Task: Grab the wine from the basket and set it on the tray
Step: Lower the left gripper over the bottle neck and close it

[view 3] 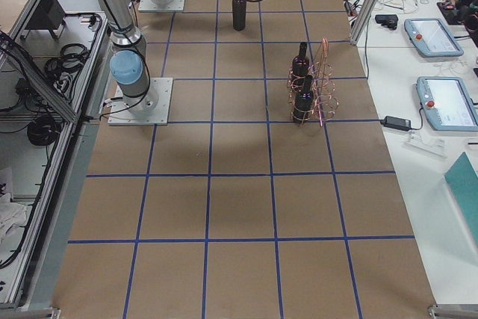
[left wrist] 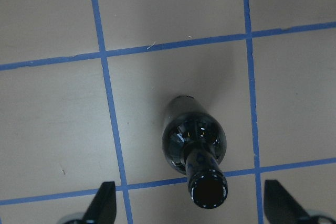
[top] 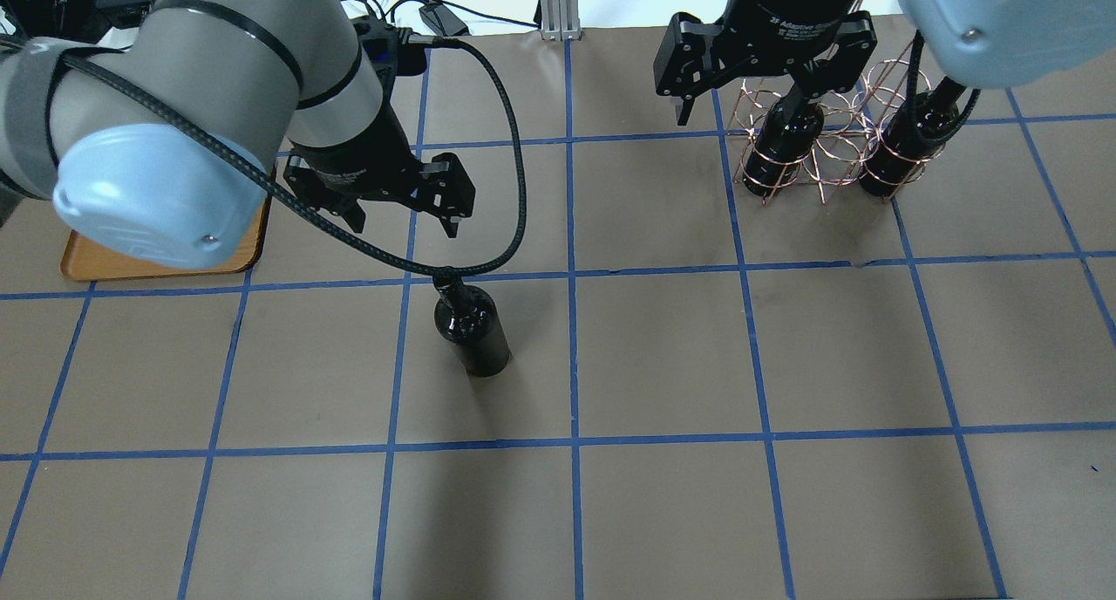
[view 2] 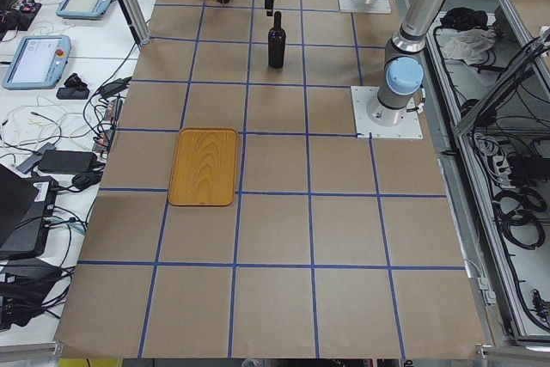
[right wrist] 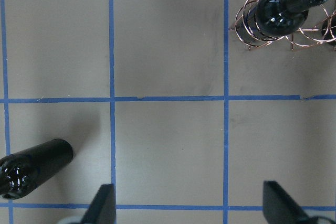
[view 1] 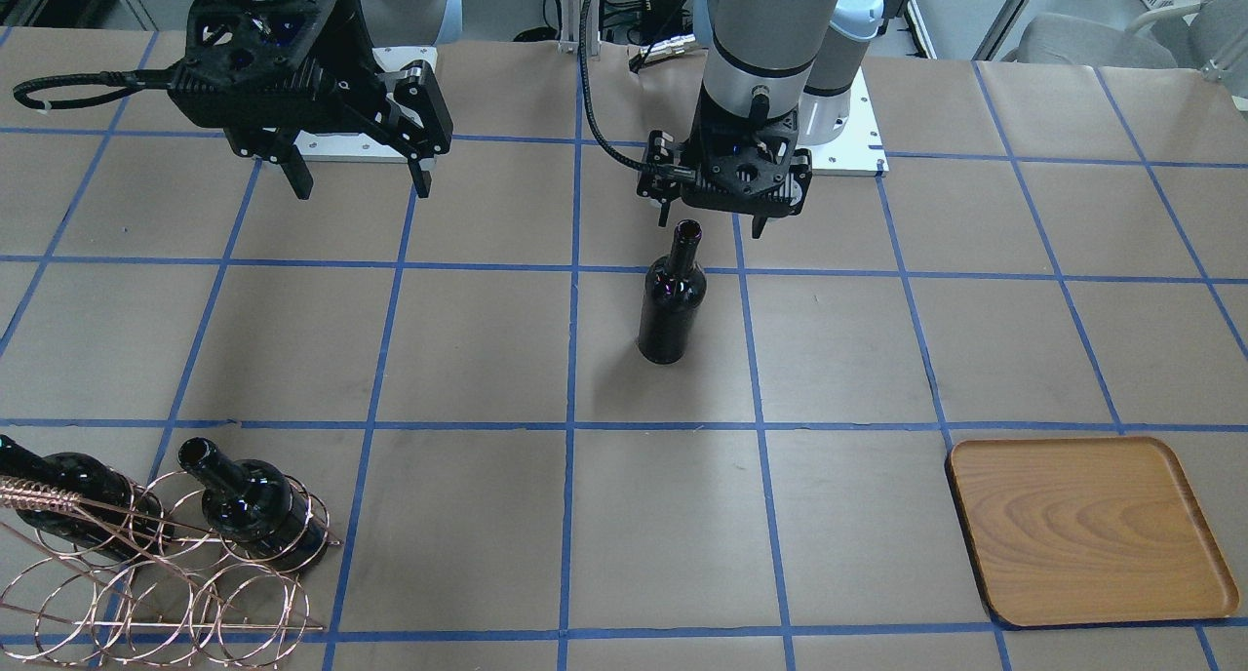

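One dark wine bottle [view 1: 671, 305] stands upright on the table's middle, also in the overhead view [top: 472, 331] and the left wrist view [left wrist: 195, 143]. My left gripper [view 1: 712, 224] is open and empty, just above and behind its mouth. Two more bottles [view 1: 249, 503] [view 1: 68, 486] lie in the copper wire basket [view 1: 166, 593]. My right gripper [view 1: 363, 191] is open and empty, high above the table; in the overhead view [top: 741, 112] it overlaps the basket [top: 828, 138]. The wooden tray [view 1: 1087, 530] is empty; the left arm partly hides it in the overhead view [top: 157, 264].
The table is brown paper with a blue tape grid. A black cable [top: 514, 190] loops from the left wrist up along the arm. Both arm bases sit on white plates [view 1: 838, 154] at the robot side.
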`<action>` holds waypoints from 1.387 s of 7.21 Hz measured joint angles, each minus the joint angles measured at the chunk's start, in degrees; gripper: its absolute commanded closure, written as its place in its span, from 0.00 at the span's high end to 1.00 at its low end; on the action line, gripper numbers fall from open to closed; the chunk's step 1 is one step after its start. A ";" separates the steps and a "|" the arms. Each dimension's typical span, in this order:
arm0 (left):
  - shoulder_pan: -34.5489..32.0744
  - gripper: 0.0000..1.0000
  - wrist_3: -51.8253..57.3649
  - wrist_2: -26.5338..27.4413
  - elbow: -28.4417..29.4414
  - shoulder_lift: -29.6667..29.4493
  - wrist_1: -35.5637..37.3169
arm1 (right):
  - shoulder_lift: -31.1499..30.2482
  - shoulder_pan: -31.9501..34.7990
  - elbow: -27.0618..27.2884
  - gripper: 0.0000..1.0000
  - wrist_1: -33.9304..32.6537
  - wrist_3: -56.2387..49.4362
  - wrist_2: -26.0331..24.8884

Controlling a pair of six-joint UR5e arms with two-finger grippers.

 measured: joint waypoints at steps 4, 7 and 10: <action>-0.29 0.88 -0.27 -0.79 -2.72 -2.64 2.84 | -0.17 0.06 -1.11 1.00 3.79 0.00 -1.16; -0.25 0.65 -0.33 -1.25 -2.79 -3.70 4.42 | -0.15 0.06 -1.12 1.00 3.82 -1.66 -1.40; -0.13 0.00 -0.46 -1.17 -2.80 -3.68 2.92 | -0.13 0.01 -1.06 1.00 3.64 -3.94 -1.39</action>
